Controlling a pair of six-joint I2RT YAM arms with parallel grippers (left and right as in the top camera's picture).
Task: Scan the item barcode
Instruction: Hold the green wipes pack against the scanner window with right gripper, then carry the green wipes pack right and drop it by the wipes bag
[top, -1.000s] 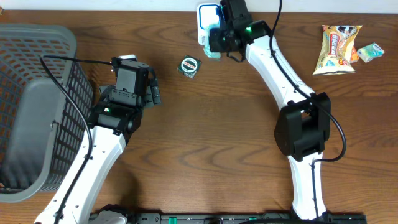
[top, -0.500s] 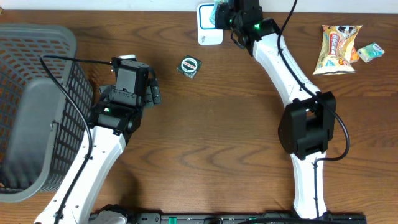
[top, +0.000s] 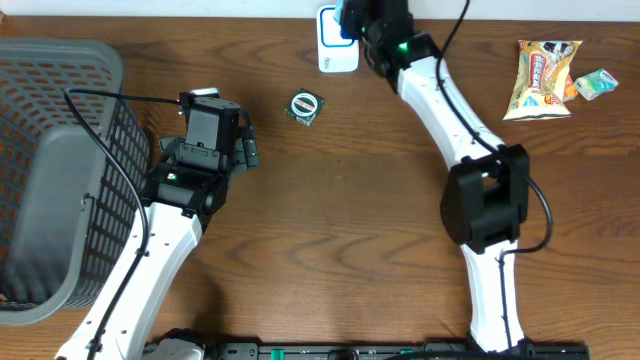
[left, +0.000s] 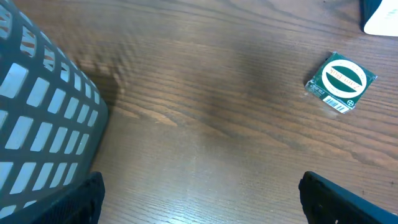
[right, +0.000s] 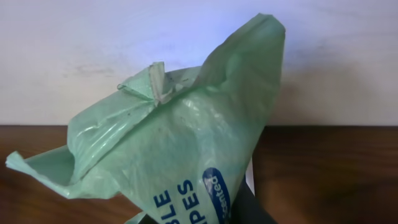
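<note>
a: where does your scan stand?
b: your right pincer (top: 348, 20) is clamped on the green wipes pack (right: 180, 155), held up off the tabletop (top: 330, 220), with the white scanner (top: 335, 55) just beside it. pick-up looks done. showing the barcode is what's left, and i can't see one facing out.
a: and your left?
b: your left pincer (left: 205, 199) hangs wide apart, holding nothing, with the small green box (left: 341, 82) well ahead of it and the basket (top: 60, 180) at its side.

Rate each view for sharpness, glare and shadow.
Overhead: sharp, evenly lit, no glare on the table. Left wrist: green box crisp, wood grain softer mid-frame, dark shadow beside the basket. Right wrist: the wipes pack fills the close frame, its print legible, wall behind pale, bluish.
</note>
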